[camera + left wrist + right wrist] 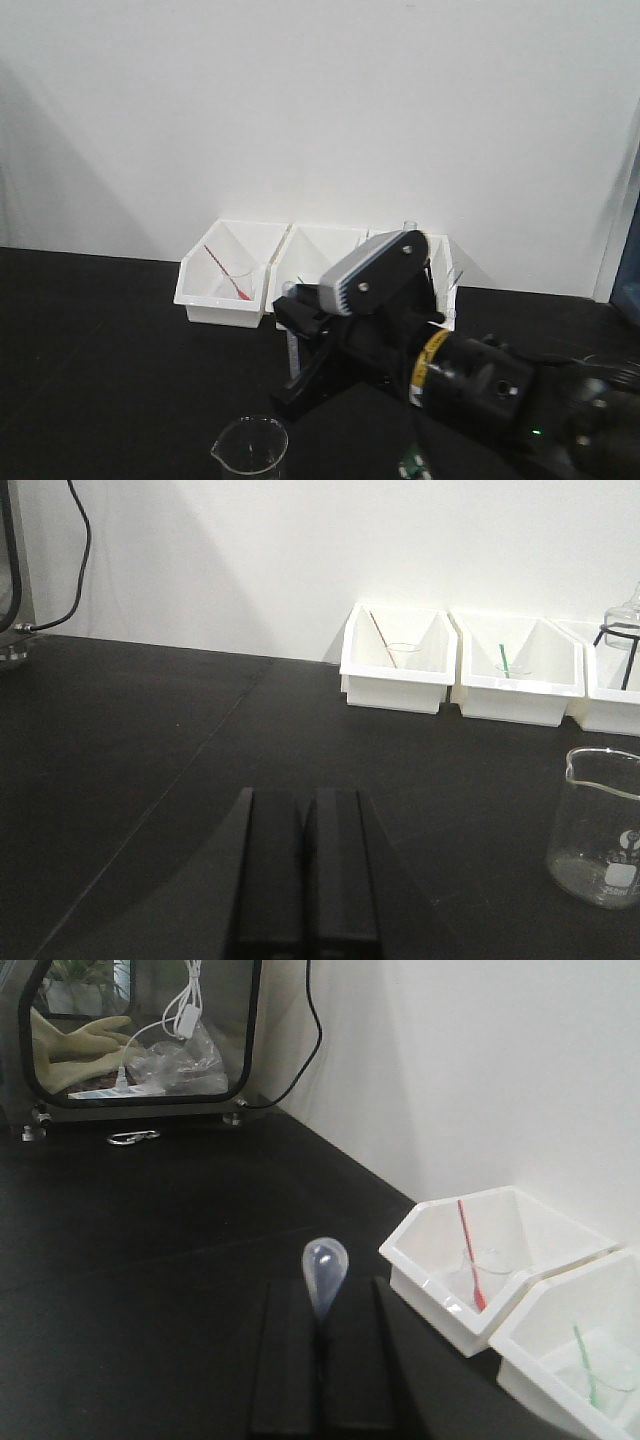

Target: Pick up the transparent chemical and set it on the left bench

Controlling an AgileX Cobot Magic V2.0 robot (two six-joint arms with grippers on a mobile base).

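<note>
While the right gripper (322, 1360) pinches the transparent chemical (324, 1275) by its stem, bulb poking toward twelve o'clock above the table (150, 1260), a careless release could roll it off; left gripper (305, 875) jaws sit closed, empty.

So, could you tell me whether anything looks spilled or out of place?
Nothing is spilled. The right gripper is shut on the clear pipette, bulb up; red pipette and green pipette lean in their bins.

A matt black top is shown on the left bench (150, 780). The 3 bins (398, 670) look smooth white plastic. The beaker (600, 825) is clear glass; the transparent chemical (324, 1272) translucent plastic.
</note>
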